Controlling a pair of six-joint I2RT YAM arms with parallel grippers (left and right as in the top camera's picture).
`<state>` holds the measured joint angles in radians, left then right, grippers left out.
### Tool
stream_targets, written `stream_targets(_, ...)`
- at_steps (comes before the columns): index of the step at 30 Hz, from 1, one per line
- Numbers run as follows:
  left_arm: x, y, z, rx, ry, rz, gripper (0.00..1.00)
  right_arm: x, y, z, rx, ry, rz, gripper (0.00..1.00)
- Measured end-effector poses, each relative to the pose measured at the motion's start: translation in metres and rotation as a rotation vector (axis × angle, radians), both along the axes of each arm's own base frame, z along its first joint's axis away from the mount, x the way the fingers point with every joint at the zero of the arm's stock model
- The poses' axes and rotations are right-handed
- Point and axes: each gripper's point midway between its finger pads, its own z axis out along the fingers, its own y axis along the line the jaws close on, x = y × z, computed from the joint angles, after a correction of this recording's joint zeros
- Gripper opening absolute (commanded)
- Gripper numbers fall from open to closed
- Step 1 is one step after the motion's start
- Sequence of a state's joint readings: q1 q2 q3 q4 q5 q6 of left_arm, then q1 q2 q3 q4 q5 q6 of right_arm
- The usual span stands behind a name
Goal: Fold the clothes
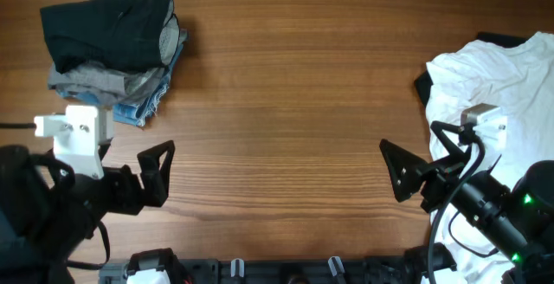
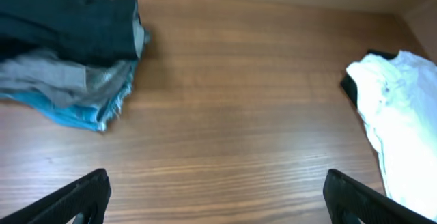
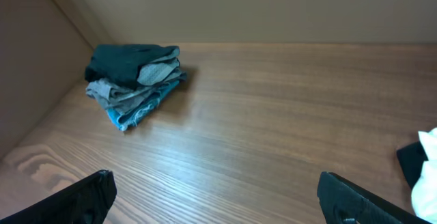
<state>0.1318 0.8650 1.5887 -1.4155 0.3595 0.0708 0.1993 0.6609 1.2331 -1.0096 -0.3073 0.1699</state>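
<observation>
A folded stack of clothes lies at the table's back left: a black piece (image 1: pixel 108 31) on top, a grey piece (image 1: pixel 95 83) under it, and frayed blue denim (image 1: pixel 143 104) at the bottom. The stack also shows in the left wrist view (image 2: pixel 68 39) and the right wrist view (image 3: pixel 133 80). A crumpled white T-shirt (image 1: pixel 502 80) lies at the right over a dark garment (image 1: pixel 422 85), and shows in the left wrist view (image 2: pixel 399 121). My left gripper (image 1: pixel 158 173) is open and empty at the front left. My right gripper (image 1: pixel 396 170) is open and empty at the front right.
The wooden table (image 1: pixel 286 102) lies between the stack and the T-shirt. A back wall rises behind the table in the right wrist view (image 3: pixel 273 9).
</observation>
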Motion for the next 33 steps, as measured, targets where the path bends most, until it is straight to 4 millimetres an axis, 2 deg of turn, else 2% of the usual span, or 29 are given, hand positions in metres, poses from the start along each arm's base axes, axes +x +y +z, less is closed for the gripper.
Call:
stream_targets(4, -0.001, 0.002, 0.002, 0.010, -0.016, 0.009, 1.00, -0.001, 0.000, -0.005, 0.036, 0.049, -0.023, 1.00)
stream_targets(8, -0.001, 0.003, 0.002, 0.013, -0.015, 0.013, 1.00, -0.004, -0.002, -0.011, 0.289, 0.227, -0.172, 1.00)
stream_targets(10, -0.001, 0.003, 0.002, 0.014, -0.015, 0.014, 1.00, -0.004, -0.007, -0.016, 0.351, 0.283, -0.248, 1.00)
stream_targets(15, -0.001, 0.003, 0.002, 0.014, -0.015, 0.014, 1.00, -0.002, -0.017, -0.022, 0.366, 0.308, -0.330, 1.00)
stream_targets(17, -0.001, 0.003, 0.002, 0.014, -0.015, 0.015, 1.00, 0.012, -0.025, -0.008, 0.362, 0.208, -0.365, 1.00)
stream_targets(19, -0.001, 0.003, 0.002, 0.014, -0.013, 0.015, 1.00, 0.034, -0.023, 0.022, 0.336, -0.017, -0.300, 1.00)
stream_targets(21, -0.001, 0.003, 0.002, 0.015, -0.012, 0.015, 1.00, 0.038, -0.023, 0.026, 0.220, -0.253, -0.233, 1.00)
stream_targets(23, -0.001, 0.003, 0.001, 0.014, -0.012, 0.015, 1.00, 0.032, -0.027, 0.008, 0.200, -0.372, -0.229, 1.00)
stream_targets(25, -0.001, 0.004, 0.000, 0.015, -0.007, 0.017, 1.00, 0.026, -0.030, -0.046, 0.159, -0.344, -0.233, 1.00)
stream_targets(27, -0.001, 0.003, 0.001, 0.016, -0.011, 0.017, 1.00, 0.028, -0.031, -0.104, 0.124, -0.294, -0.237, 1.00)
stream_targets(28, -0.002, 0.003, 0.001, 0.015, -0.010, 0.017, 1.00, 0.030, -0.030, -0.127, 0.114, -0.284, -0.237, 1.00)
stream_targets(29, -0.002, 0.003, 0.000, 0.015, -0.010, 0.017, 1.00, 0.032, -0.030, -0.141, 0.116, -0.305, -0.238, 1.00)
stream_targets(31, -0.001, 0.003, 0.001, 0.016, -0.012, 0.017, 1.00, 0.041, -0.029, -0.148, 0.135, -0.370, -0.237, 1.00)
stream_targets(33, -0.001, 0.003, 0.001, 0.016, -0.011, 0.017, 1.00, 0.049, -0.028, -0.175, 0.139, -0.364, -0.242, 1.00)
